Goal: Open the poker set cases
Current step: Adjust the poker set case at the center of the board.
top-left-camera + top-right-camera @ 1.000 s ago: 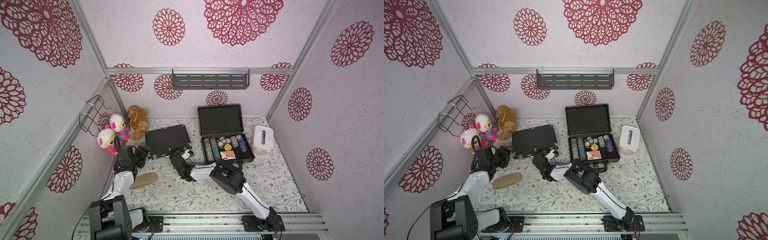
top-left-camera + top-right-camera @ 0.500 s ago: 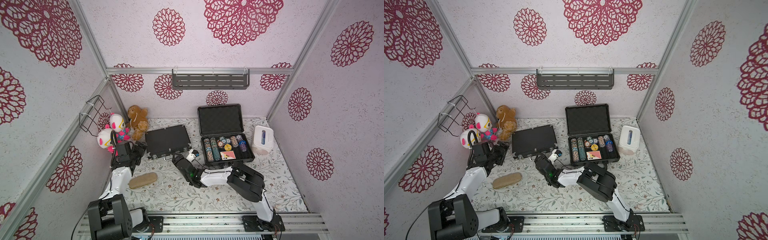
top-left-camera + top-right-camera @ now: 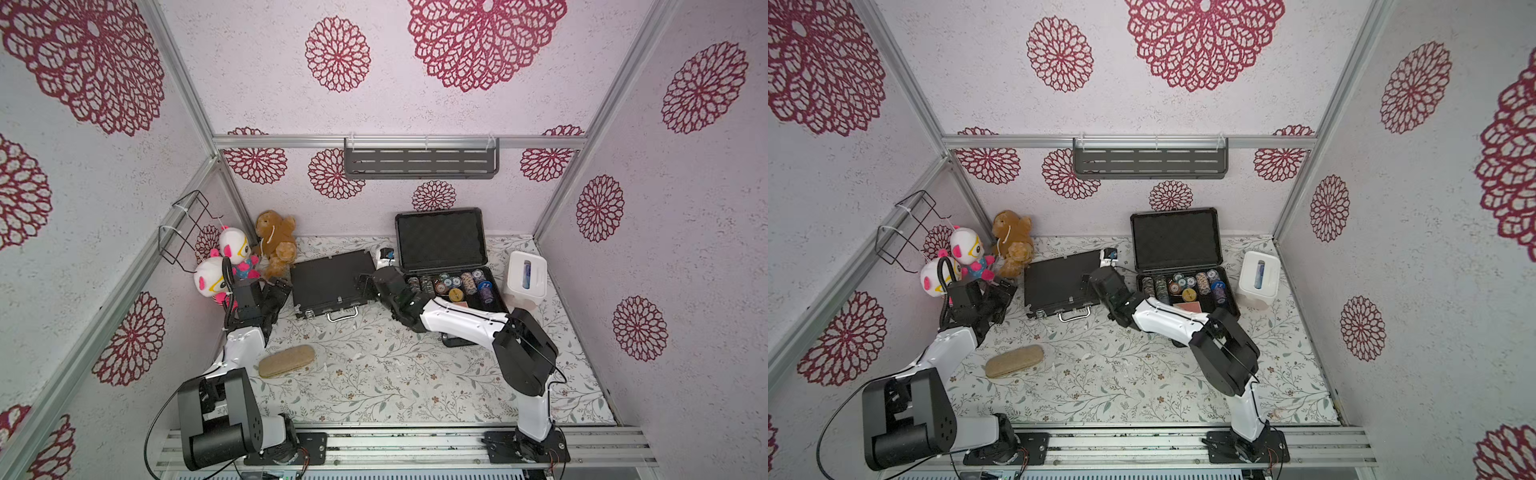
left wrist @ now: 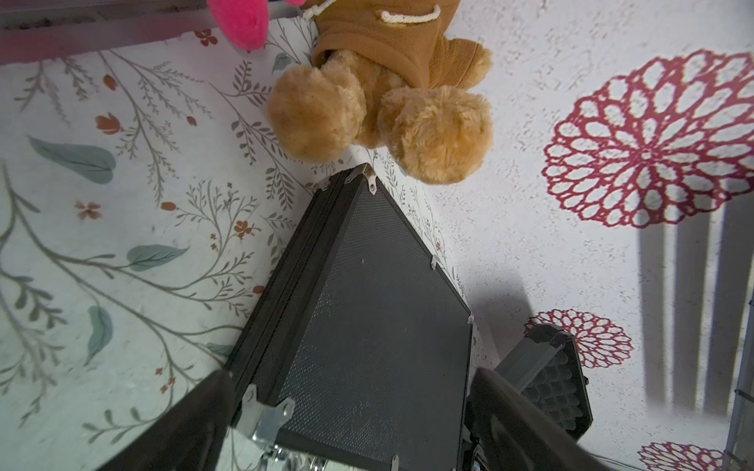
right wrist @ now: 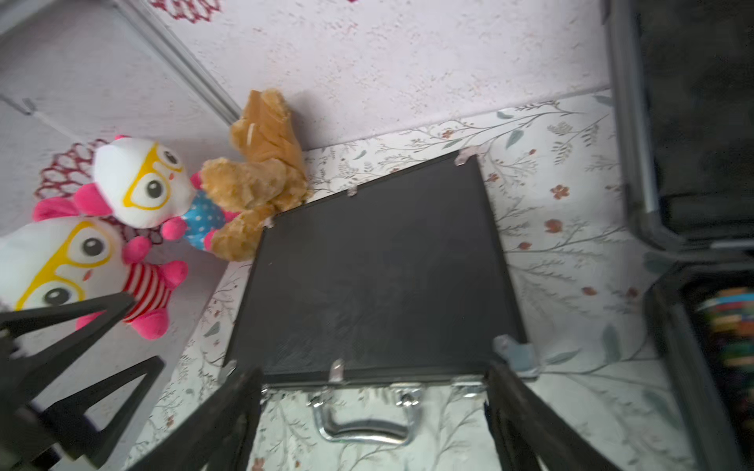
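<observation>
While the thicker grey case point(image 3: 440, 243) on the right of the desk point(image 3: 374, 374) already stands open, lid raised toward the far wall and chips showing, the slim black case point(image 3: 330, 280) lies shut and flat to its left, silver handle point(image 3: 343, 316) facing the near side. The left pincer point(image 3: 279, 291) is spread at the slim case's left end, and the right pincer point(image 3: 363, 286) is spread at its right end; neither holds anything. Whether the latches point(image 5: 336, 369) are freed I cannot tell. If one is fastened, prying at the lid would likely drag or tip the whole case toward the teddy bear point(image 3: 276, 243). The right arm runs close along the open case's near edge, so a wide swing might scatter chips
</observation>
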{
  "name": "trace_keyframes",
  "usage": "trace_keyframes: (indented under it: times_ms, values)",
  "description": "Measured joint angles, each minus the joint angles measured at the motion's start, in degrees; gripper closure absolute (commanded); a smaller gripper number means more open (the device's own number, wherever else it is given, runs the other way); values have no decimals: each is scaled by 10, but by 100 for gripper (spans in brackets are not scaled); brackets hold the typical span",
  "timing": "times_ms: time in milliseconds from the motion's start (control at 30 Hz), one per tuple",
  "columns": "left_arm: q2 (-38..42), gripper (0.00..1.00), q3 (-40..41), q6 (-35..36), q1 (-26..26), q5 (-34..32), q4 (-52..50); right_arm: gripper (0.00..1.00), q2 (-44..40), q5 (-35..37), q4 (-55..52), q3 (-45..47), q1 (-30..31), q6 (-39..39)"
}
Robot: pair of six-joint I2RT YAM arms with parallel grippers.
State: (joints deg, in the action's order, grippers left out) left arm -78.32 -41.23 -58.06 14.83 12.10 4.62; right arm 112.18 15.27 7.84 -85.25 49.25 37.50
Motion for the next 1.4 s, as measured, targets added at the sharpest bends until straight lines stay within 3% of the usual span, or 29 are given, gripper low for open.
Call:
trace_keyframes:
  times_ms: [200, 567, 733, 1067, 1400]
  values:
    - [-46, 4, -22, 2, -22, -9, 23, 12, 57, -72, -65, -60, -72, -29]
    - [-143, 0, -80, 31, -42, -6, 24, 13, 161, -172, -122, -167, -77, -54]
    - [-221, 0, -99, 30, -45, 31, 36, 13, 179, -175, -131, -167, -77, -55]
    - [-279, 1, -148, 41, -59, 24, 36, 13, 189, -211, -121, -165, -80, -50]
    - [-351, 1, -236, 75, -81, 29, 30, 14, 160, -209, -38, -74, -84, -23]
